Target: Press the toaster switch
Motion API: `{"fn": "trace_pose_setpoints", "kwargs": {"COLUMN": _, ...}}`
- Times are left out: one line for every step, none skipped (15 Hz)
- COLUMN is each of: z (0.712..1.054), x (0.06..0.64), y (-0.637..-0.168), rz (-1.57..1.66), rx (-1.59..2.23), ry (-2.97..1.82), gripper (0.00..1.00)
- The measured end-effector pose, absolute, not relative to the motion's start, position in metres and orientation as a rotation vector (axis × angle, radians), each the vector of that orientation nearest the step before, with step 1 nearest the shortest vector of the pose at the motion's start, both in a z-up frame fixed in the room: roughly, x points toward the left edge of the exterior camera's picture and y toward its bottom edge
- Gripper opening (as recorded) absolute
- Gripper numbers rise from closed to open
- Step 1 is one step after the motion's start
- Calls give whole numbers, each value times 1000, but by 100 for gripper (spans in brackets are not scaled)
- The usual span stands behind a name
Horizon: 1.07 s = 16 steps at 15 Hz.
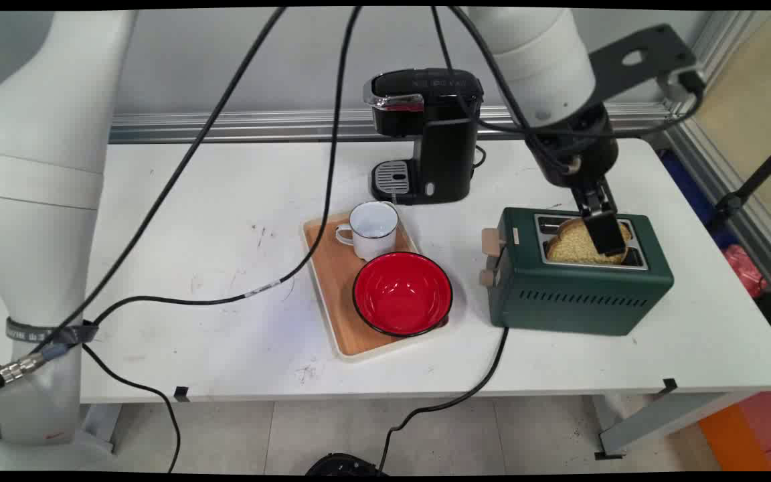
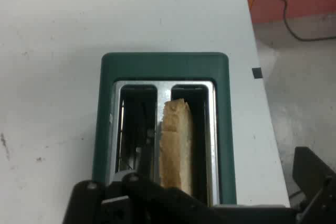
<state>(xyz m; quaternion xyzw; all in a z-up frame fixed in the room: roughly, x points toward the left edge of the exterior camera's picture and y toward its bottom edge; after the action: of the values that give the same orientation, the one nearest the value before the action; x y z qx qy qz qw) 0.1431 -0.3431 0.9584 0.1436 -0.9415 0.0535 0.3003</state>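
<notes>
1 bowl (image 1: 402,293), 1 mug (image 1: 372,229), 1 toaster (image 1: 579,294)

I have the arm reaching in from the upper part of the main view, its white forearm angled down to the right and black cables trailing off it. The wrist points almost straight down. The black two-finger gripper (image 1: 601,227) hangs below it, fingers (image 1: 605,233) at the bread in the toaster's slot. In the hand view, only the black linkage shows along the bottom edge.
</notes>
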Motion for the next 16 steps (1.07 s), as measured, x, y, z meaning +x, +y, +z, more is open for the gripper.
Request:
{"fn": "trace_pose_setpoints", "kwargs": {"z": 962, "x": 147, "y": -342, "rz": 142, "rx": 381, "ry": -2490, "gripper": 100}}
{"fn": "trace_pose_setpoints", "kwargs": {"z": 964, "x": 151, "y": -341, "rz": 142, "rx": 382, "ry": -2484, "gripper": 100}}
{"fn": "trace_pose_setpoints", "kwargs": {"z": 968, "x": 157, "y": -339, "rz": 143, "rx": 383, "ry": -2475, "gripper": 100}}
{"fn": "trace_pose_setpoints", "kwargs": {"z": 972, "x": 167, "y": -336, "rz": 143, "rx": 386, "ry": -2466, "gripper": 100}}
{"fn": "trace_pose_setpoints", "kwargs": {"z": 975, "x": 177, "y": -333, "rz": 144, "rx": 389, "ry": -2460, "gripper": 100}}
{"fn": "trace_pose_setpoints", "kwargs": {"z": 979, "x": 189, "y": -330, "rz": 145, "rx": 393, "ry": -2454, "gripper": 100}}
{"fn": "trace_pose_setpoints", "kwargs": {"z": 982, "x": 202, "y": -327, "rz": 146, "rx": 396, "ry": -2448, "gripper": 100}}
{"fn": "trace_pose_setpoints", "kwargs": {"z": 984, "x": 214, "y": -324, "rz": 146, "rx": 399, "ry": -2444, "gripper": 100}}
{"fn": "trace_pose_setpoints", "kwargs": {"z": 987, "x": 228, "y": -321, "rz": 145, "rx": 404, "ry": -2440, "gripper": 100}}
{"fn": "trace_pose_setpoints", "kwargs": {"z": 989, "x": 243, "y": -318, "rz": 144, "rx": 412, "ry": -2435, "gripper": 100}}
{"fn": "trace_pose_setpoints", "kwargs": {"z": 989, "x": 255, "y": -315, "rz": 142, "rx": 417, "ry": -2431, "gripper": 100}}
{"fn": "trace_pose_setpoints", "kwargs": {"z": 990, "x": 267, "y": -313, "rz": 141, "rx": 422, "ry": -2428, "gripper": 100}}
{"fn": "trace_pose_setpoints", "kwargs": {"z": 990, "x": 277, "y": -312, "rz": 142, "rx": 424, "ry": -2426, "gripper": 100}}
{"fn": "trace_pose_setpoints", "kwargs": {"z": 988, "x": 287, "y": -310, "rz": 143, "rx": 427, "ry": -2425, "gripper": 100}}
{"fn": "trace_pose_setpoints", "kwargs": {"z": 986, "x": 295, "y": -309, "rz": 143, "rx": 431, "ry": -2424, "gripper": 100}}
{"fn": "trace_pose_setpoints", "kwargs": {"z": 984, "x": 302, "y": -309, "rz": 143, "rx": 433, "ry": -2424, "gripper": 100}}
